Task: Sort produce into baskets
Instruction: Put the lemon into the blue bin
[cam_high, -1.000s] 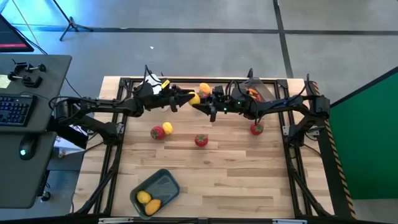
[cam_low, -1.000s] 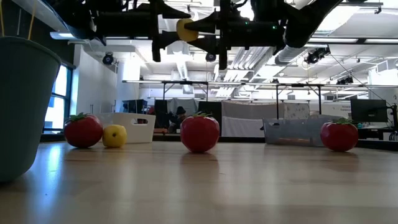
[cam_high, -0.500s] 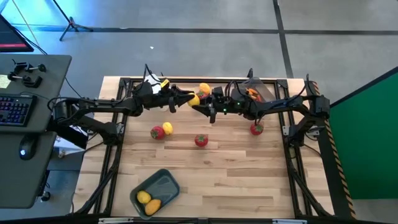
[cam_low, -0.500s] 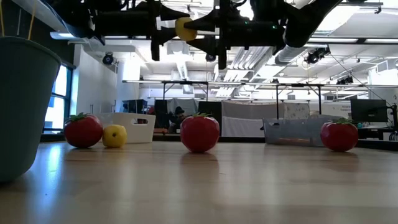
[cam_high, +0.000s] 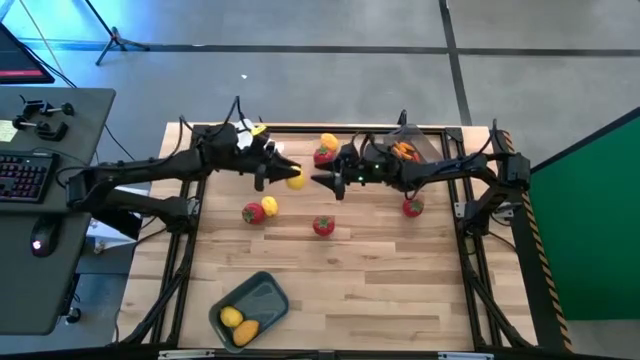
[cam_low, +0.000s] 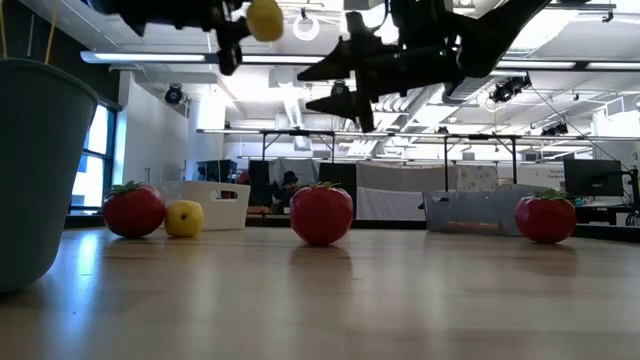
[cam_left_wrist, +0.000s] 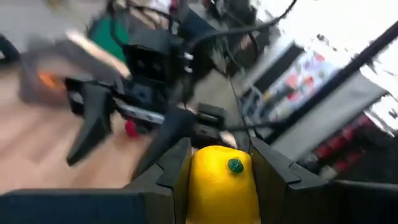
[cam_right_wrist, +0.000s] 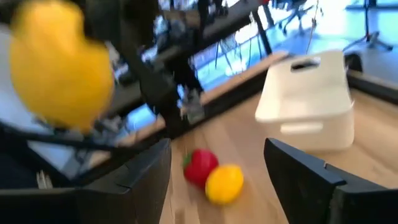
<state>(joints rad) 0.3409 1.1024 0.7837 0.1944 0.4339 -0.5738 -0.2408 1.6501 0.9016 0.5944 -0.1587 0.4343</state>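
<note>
Yellow fruit (cam_high: 295, 181) aloft over the far bench (cam_high: 400, 290), pinched in left gripper (cam_left_wrist: 214, 163) fingers; right gripper (cam_high: 318, 180) just beside, fingers spread, empty. Carry level toward the grey-blue basket (cam_high: 262, 295) (near left); release low.

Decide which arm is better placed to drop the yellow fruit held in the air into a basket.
Left. The left hand already grips the yellow fruit above the table, while the right hand hangs open and empty beside it.
</note>
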